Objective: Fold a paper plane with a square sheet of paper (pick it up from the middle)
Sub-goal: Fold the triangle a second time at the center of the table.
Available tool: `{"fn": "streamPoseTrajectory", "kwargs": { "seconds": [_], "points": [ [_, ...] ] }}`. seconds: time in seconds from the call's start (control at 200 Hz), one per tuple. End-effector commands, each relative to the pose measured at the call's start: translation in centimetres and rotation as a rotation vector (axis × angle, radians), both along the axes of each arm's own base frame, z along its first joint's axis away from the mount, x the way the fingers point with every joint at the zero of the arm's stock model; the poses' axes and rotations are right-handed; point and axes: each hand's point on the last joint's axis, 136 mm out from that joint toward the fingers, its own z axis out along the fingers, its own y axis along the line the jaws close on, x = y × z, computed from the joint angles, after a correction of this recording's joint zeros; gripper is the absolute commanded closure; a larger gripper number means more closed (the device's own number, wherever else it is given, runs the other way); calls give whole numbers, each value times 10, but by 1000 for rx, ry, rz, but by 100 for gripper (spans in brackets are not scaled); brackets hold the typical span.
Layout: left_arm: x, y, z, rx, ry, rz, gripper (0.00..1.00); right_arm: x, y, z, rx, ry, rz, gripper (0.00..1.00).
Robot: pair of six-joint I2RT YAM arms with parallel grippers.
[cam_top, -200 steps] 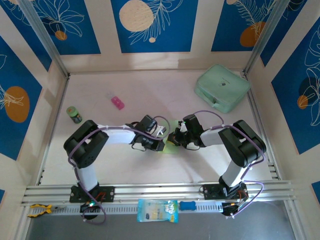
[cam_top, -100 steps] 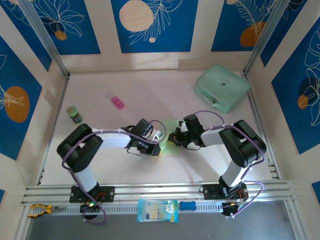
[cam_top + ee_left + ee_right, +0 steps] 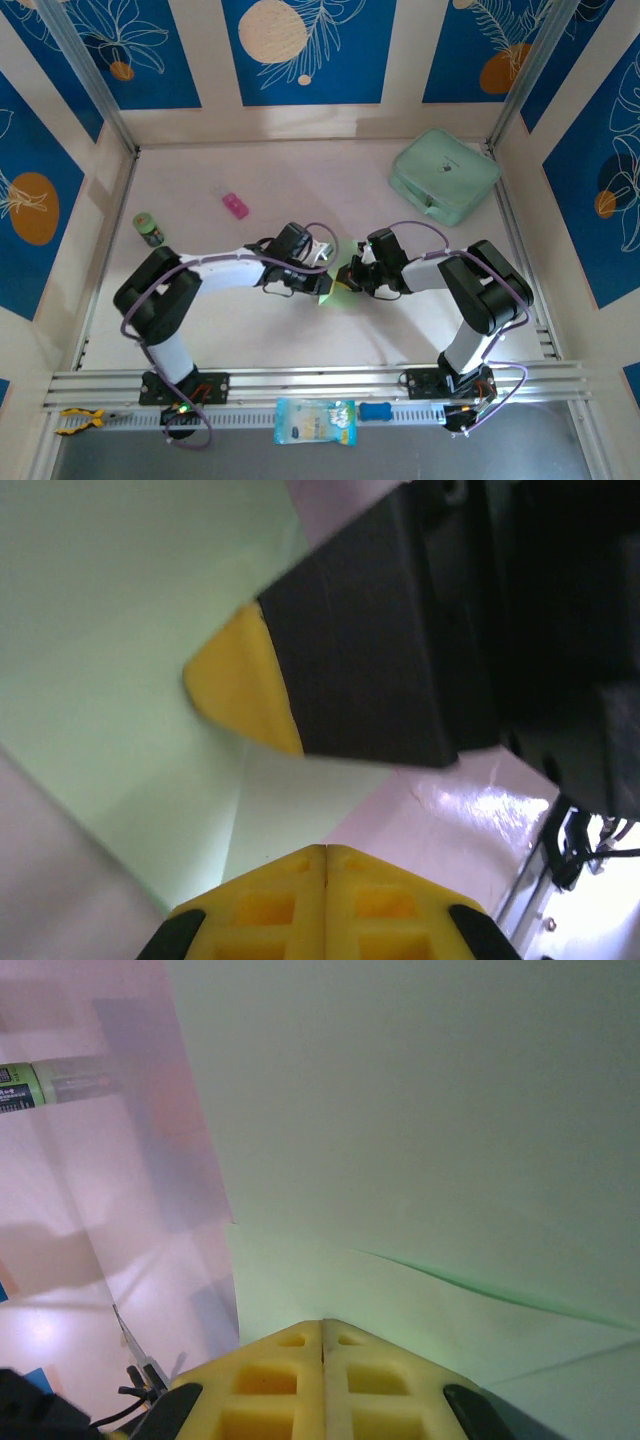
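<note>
Seen from above, a pale table [image 3: 200,330] sits inside blue patterned walls. At far left stands a small green-capped bottle [image 3: 148,229], with a little pink object [image 3: 235,206] behind it and to the right. Next, the left gripper [image 3: 325,284] reaches toward the middle of the table, its fingers pressed fully together. The tip rests at the edge of the sheet of paper [image 3: 342,291], a pale-green piece bent upward between the two arms. The left wrist camera shows the yellow pads [image 3: 270,910] closed seam to seam just above the paper [image 3: 110,620], which has a crease and overlapping layers. A yellow fingertip [image 3: 235,690] of the other arm touches the sheet. The right gripper [image 3: 349,276] meets the paper from the opposite side, its fingers also shut tight. It most likely pinches a layer; whether the left one does too cannot be told. At far right, a mint-green case [image 3: 444,175] lies in the back corner, well apart.
</note>
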Motion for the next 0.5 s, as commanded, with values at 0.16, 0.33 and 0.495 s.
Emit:
{"fn": "streamPoseTrajectory", "kwargs": {
  "seconds": [0.16,0.33,0.495],
  "points": [
    [-10,18,-52,126,100,14,99,-18,-16,-24,-83,96,-17,100],
    [-32,42,-75,183,144,25,99,-13,-12,-17,-64,71,-2,100],
    [-35,43,-77,182,154,32,100,-2,-2,2,-23,14,26,100]
  ]
}}
